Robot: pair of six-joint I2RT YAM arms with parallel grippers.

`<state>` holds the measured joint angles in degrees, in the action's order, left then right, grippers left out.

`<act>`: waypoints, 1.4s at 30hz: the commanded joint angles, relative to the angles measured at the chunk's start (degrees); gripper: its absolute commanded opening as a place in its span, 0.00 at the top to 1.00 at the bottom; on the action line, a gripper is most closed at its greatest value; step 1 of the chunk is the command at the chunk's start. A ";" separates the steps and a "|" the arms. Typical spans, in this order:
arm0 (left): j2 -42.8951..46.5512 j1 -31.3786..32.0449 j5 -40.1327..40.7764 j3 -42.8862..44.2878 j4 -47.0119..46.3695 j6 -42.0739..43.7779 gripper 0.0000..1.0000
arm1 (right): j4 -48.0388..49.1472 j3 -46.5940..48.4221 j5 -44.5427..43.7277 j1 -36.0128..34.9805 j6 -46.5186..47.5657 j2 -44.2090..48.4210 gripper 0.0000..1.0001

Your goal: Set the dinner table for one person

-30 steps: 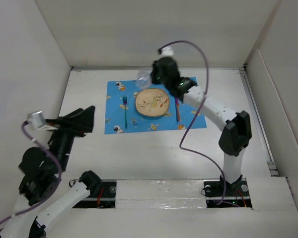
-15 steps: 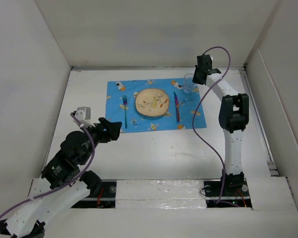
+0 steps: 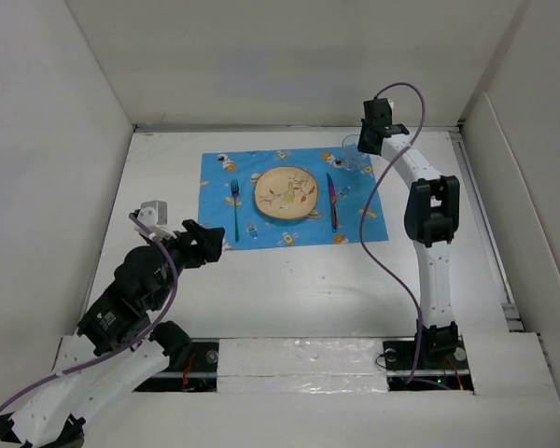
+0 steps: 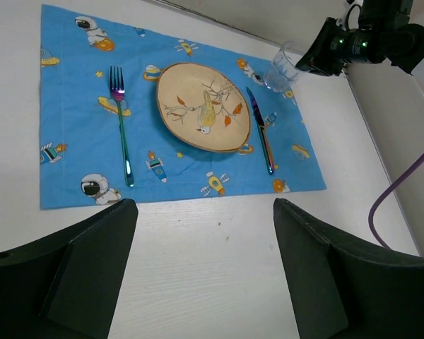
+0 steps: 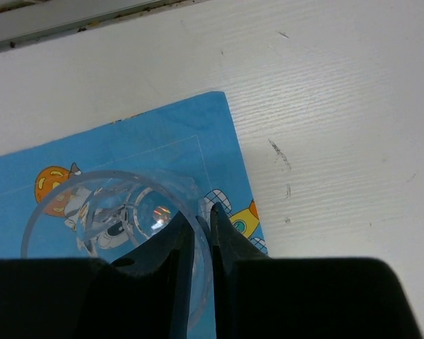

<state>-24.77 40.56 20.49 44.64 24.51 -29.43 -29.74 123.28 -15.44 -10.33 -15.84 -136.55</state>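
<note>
The right arm has swung off the plate to the far right corner of the mat within the last second, carrying the glass with it. The left arm has come forward toward the mat's near edge.

The right jaws are nipped on the glass's rim, one finger inside the wall and one outside. The glass stands upright just beyond the tip of the knife. It seems to be down on the mat, though the wrist view does not settle whether its base touches. The left jaws gape wide and empty above bare table, just short of the mat.

The table, white and walled in by white panels, spreads under both arms, with the mat laid toward its far side. The fork lies left of the plate, the knife right.

The step in hand looks to be placing the glass, likely the last piece of the setting. The next move, on this reading, calls for parting the right jaws and lifting straight up, so the fingers clear the rim without tipping the glass.
</note>
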 commanded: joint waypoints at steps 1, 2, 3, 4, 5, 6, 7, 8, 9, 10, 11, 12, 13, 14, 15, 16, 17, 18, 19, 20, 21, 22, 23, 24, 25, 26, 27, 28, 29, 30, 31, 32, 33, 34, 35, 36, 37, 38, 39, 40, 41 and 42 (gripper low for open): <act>0.43 0.23 1.31 1.32 -0.61 -0.19 0.25 | 1.53 0.29 -0.56 -0.40 -0.16 1.99 0.78; 0.43 0.23 1.13 1.32 -0.69 -0.19 0.24 | 1.09 0.64 -0.55 -0.40 -0.25 2.16 0.77; 0.43 0.23 1.22 1.32 -0.87 -0.10 0.24 | 0.82 0.47 -0.64 -0.40 -0.16 2.34 0.74; 0.43 0.23 1.39 1.41 -0.87 -0.19 0.24 | 1.26 0.12 -0.38 -0.40 -0.07 3.21 0.69; 0.43 0.23 1.83 1.50 -0.78 -0.28 0.24 | 1.35 0.11 -0.03 -0.40 -0.07 3.57 0.66; 0.34 0.23 1.75 1.59 -0.43 -0.36 0.24 | 1.26 0.20 0.76 0.21 -0.07 3.92 0.63; 0.60 0.23 1.57 1.59 -0.43 -0.36 0.24 | 1.26 0.12 2.77 0.22 0.10 4.88 0.56; 0.87 0.23 1.40 1.59 -0.69 -0.28 0.24 | 1.26 0.03 3.83 0.83 0.02 5.59 0.52; 1.04 0.23 1.39 1.50 -0.96 -0.19 0.22 | 1.09 0.20 4.97 0.84 -0.07 6.20 0.50; 1.48 0.23 1.57 1.59 -0.96 -0.19 0.21 | 0.56 0.46 6.90 1.36 -0.25 8.04 0.45; 1.66 0.23 1.83 1.59 -0.87 -0.10 0.20 | 0.56 0.38 7.70 1.36 -0.25 9.19 0.43; 1.83 0.23 1.92 1.50 -0.87 -0.19 0.18 | 0.73 0.20 8.40 1.36 -0.25 10.76 0.39; 2.36 0.23 1.75 1.59 -1.04 -0.10 0.17 | 1.17 -0.75 9.37 1.36 -0.34 12.69 0.37; 2.54 0.23 2.01 1.67 -1.22 -0.19 0.16 | 1.69 -1.37 9.99 1.36 -0.42 16.98 0.36; 2.63 0.23 1.92 1.85 -1.31 0.07 0.15 | 2.83 -2.25 10.51 1.36 -0.42 19.28 0.32; 3.15 0.23 1.83 1.94 -1.66 -0.01 0.15 | 3.45 -4.00 12.43 1.36 -0.95 21.65 0.31; 3.50 0.23 1.40 1.85 -2.27 0.07 0.14 | 3.98 -5.32 13.76 1.36 -1.47 26.99 0.31; 3.85 0.23 1.22 1.76 -2.80 0.07 0.11 | 5.64 -7.42 14.99 1.36 -1.74 30.26 0.30; 4.47 0.23 1.04 1.76 -3.33 0.07 0.10 | 7.31 -10.32 18.74 1.36 -2.00 33.86 0.30; 4.65 0.23 0.69 1.85 -4.20 0.16 0.07 | 9.50 -18.52 18.87 1.36 -3.14 38.07 0.32; 4.73 0.23 0.69 2.20 -4.38 0.16 0.05 | 16.40 -24.09 19.04 -0.29 -3.76 47.42 0.34; 5.00 0.23 0.69 3.60 -4.39 0.34 0.05 | 19.68 -29.45 18.26 -1.09 -5.16 52.39 0.32; 5.00 0.23 0.78 4.39 -4.47 0.60 0.04 | 21.80 -38.38 17.82 -1.97 -5.43 57.05 0.28; 5.09 0.23 1.13 5.36 -4.56 0.86 0.04 | 24.61 -42.04 16.86 -3.89 -5.96 66.15 0.24; 5.26 0.23 1.65 7.63 -4.82 1.04 0.03 | 25.25 -45.12 15.80 -4.78 -6.31 70.68 0.24; 5.35 0.23 2.96 8.78 -4.91 1.39 0.03 | 25.60 -48.02 12.14 -5.57 -6.49 75.07 0.24; 5.61 0.23 4.02 10.10 -5.00 1.57 0.02 | 26.91 -53.36 10.19 -6.28 -6.66 79.64 0.24; 6.48 0.23 4.73 12.46 -5.26 1.83 0.02 | 27.36 -55.76 5.91 -6.98 -7.71 87.95 0.24; 7.19 0.23 6.21 13.27 -6.22 2.53 0.02 | 27.54 -57.70 3.86 -7.60 -7.98 92.21 0.24; 8.15 0.23 7.27 13.63 -7.01 2.80 0.02 | 27.54 -61.20 1.93 -7.60 -8.16 96.00 0.24; 10.34 0.23 8.07 13.37 -7.81 3.23 0.02 | 27.89 -63.06 -0.62 -7.60 -8.42 102.82 0.23; 11.67 0.23 9.73 12.93 -9.81 3.41 0.01 | 28.50 -64.73 -1.69 -7.60 -8.51 105.85 0.23; 12.98 0.23 10.44 12.32 -10.44 3.59 0.01 | 28.85 -66.31 -2.57 -7.60 -8.77 108.31 0.23; 15.17 0.23 10.71 11.18 -10.89 3.50 0.01 | 29.03 -68.85 -4.05 -7.60 -8.95 110.51 0.23; 16.50 0.23 11.15 10.65 -11.41 3.68 0.01 | 29.12 -70.10 -4.94 -7.60 -8.86 113.75 0.23; 17.30 0.23 11.41 10.03 -11.68 3.59 0.01 | 29.21 -71.15 -5.91 -7.60 -8.77 114.83 0.24; 18.78 0.23 11.67 8.81 -12.12 3.59 0.01 | 29.21 -72.64 -7.66 -7.60 -8.86 115.89 0.24; 19.23 0.23 11.59 8.27 -12.12 3.59 0.01 | 29.12 -73.36 -8.11 -7.60 -8.86 116.16 0.24; 19.41 0.23 11.59 8.09 -11.86 3.68 0.01 | 29.12 -73.80 -8.20 -7.60 -8.77 115.90 0.24; 19.15 0.23 11.50 7.83 -11.42 3.50 0.01 | 29.21 -74.15 -7.50 -7.60 -9.04 115.29 0.24; 18.63 0.23 11.41 7.74 -10.02 2.98 0.01 | 28.60 -74.15 -6.11 -7.60 -9.65 112.24 0.24; 18.19 0.23 11.41 7.65 -10.01 2.89 0.01 | 28.59 -74.15 -5.57 -7.60 -9.65 112.21 0.24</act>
<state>-4.82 40.56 31.38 53.49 14.83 -27.05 -1.41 49.71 -20.14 -17.72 -24.47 -20.45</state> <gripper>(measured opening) 0.986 0.764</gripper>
